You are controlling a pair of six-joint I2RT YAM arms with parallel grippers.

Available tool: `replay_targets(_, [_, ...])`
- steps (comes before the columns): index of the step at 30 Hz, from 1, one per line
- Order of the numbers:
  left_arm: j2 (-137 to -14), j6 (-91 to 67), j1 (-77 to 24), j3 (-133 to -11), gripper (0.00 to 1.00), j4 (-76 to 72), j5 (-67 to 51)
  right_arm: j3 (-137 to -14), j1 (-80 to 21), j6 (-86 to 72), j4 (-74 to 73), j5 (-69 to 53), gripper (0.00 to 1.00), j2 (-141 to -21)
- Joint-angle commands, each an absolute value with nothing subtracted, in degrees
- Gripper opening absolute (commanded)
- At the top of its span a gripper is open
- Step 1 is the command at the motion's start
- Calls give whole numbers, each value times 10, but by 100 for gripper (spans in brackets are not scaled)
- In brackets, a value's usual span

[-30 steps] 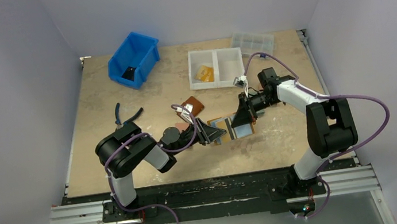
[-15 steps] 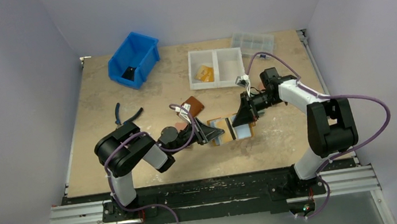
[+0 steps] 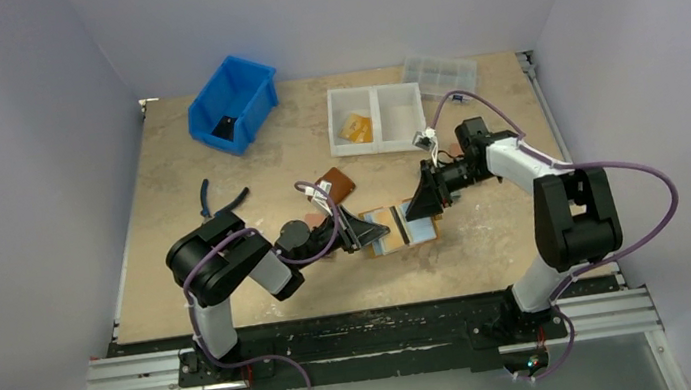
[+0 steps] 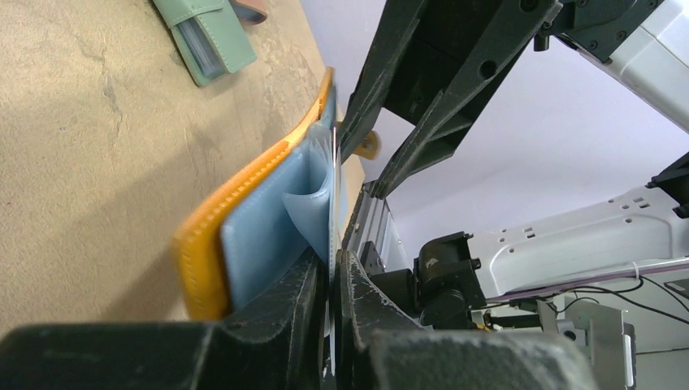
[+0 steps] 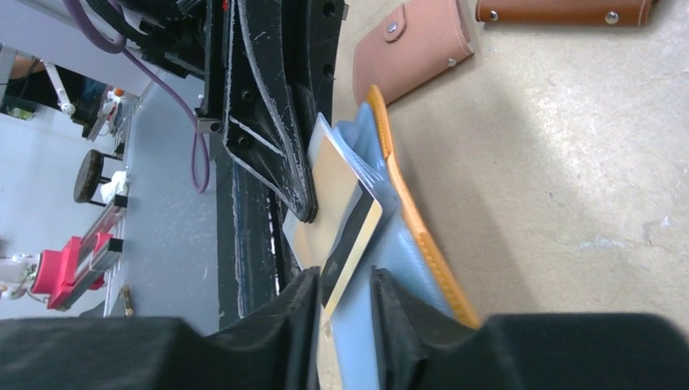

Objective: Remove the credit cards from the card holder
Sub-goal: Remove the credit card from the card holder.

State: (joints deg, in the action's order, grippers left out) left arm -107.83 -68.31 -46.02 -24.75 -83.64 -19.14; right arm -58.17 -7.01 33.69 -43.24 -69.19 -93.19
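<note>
Right wrist view: right gripper jaws now stand a little apart, where a second ago they were pressed together. One of the credit cards, pale gold with a dark stripe, sits loose in the gap, partly out of its sleeve. Judgement: the grip on the card is being let go or re-set, so this card is not out yet and needs a fresh pinch before pulling toward 3 o'clock.

Left gripper is clamped on the edge of a bluish sleeve at the 9 o'clock end and has tightened, anchoring the card holder. The holder is held open above the table centre between both arms and has slid slightly toward 9 o'clock.

Containers, from the top view:
- White tray at 12 o'clock, with an orange-yellow item in its left compartment.
- Blue bin at 10 o'clock, holding a small dark object.
- Clear lidded box at 1 o'clock; cannot tell its contents.
</note>
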Motion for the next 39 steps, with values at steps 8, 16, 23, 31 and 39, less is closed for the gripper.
replay_targets(8, [-1063,-660,-462,-266,0,-1019,-199,-592,-83,350,-456,-729,48,-951])
replay_targets(16, [-1066,-652,-472,-291,0,-1019,-202,-595,-93,351,-464,-742,49,-961])
replay_targets(23, [-1070,-659,-472,-282,6,-1019,-192,-600,-92,349,-462,-738,3,-958])
replay_targets(31, [-1060,-667,-461,-265,19,-1020,-202,-600,-83,353,-460,-735,0,-956])
replay_targets(39, [-1044,-672,-450,-248,9,-1020,-213,-599,-70,352,-457,-728,0,-956])
